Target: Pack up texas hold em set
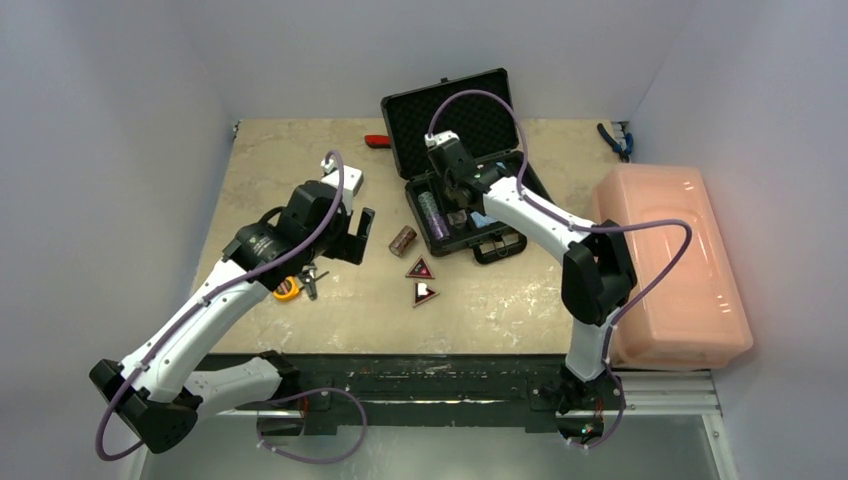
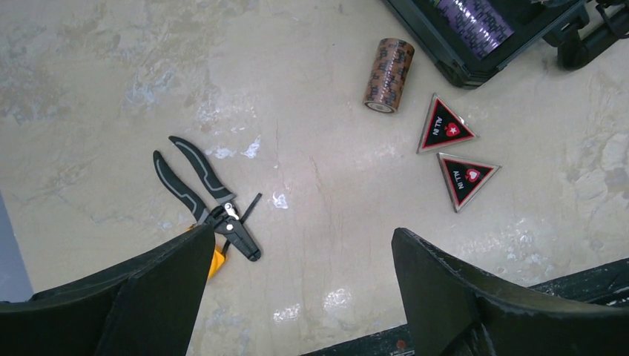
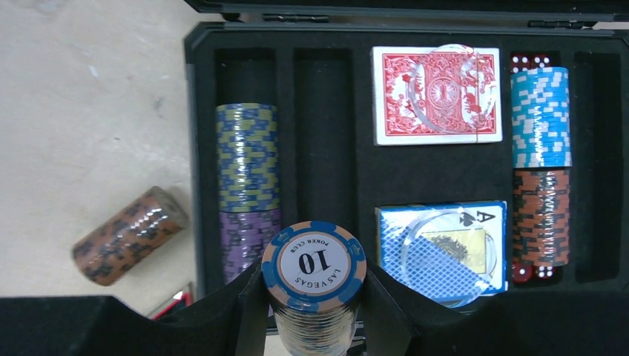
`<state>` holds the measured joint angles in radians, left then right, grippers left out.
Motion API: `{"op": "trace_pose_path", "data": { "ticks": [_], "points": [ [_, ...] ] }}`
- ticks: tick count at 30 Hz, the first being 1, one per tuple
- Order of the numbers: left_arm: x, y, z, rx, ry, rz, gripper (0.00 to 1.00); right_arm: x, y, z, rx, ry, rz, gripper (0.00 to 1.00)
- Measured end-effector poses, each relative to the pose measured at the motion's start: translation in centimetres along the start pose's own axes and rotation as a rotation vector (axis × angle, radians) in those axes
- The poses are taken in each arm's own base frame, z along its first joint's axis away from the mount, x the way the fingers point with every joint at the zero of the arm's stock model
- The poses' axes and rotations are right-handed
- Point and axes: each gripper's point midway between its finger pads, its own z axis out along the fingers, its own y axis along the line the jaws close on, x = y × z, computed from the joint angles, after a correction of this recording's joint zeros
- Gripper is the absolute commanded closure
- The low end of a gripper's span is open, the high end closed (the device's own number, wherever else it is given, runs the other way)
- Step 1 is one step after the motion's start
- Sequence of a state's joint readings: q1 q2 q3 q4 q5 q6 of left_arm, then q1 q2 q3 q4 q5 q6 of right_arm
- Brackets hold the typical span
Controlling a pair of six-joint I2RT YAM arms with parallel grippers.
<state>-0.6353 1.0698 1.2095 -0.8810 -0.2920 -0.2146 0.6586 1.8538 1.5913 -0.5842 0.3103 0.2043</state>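
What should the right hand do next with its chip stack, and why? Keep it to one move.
Probably lower the chip stack into the empty slot beside the purple stack. The right hand grips it over the open case, and that slot lies bare just ahead.

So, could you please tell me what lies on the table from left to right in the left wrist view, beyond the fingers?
black-handled pliers → brown chip stack → upper ALL IN marker → lower ALL IN marker
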Motion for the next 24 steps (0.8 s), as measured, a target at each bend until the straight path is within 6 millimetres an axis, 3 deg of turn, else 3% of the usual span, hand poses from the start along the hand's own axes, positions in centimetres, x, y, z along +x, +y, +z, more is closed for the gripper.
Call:
{"op": "trace_pose_path", "data": {
  "ticks": [8, 18, 24],
  "points": [
    [0.8, 0.3, 0.5, -0.011, 0.002, 0.021, 0.12, 1.0, -1.9, 2.8, 0.072, 0.062, -0.061, 1.0],
    [0.5, 0.4, 0.5, -0.013, -0.011, 0.03, 0.12, 2.2, -1.8, 5.3, 0.087, 0.118, -0.098, 1.0],
    [0.5, 0.4, 0.5, -0.013, -0.011, 0.04, 0.13, 2.7, -1.6, 5.5, 0.082, 0.136, -0.103, 1.0]
  ]
}}
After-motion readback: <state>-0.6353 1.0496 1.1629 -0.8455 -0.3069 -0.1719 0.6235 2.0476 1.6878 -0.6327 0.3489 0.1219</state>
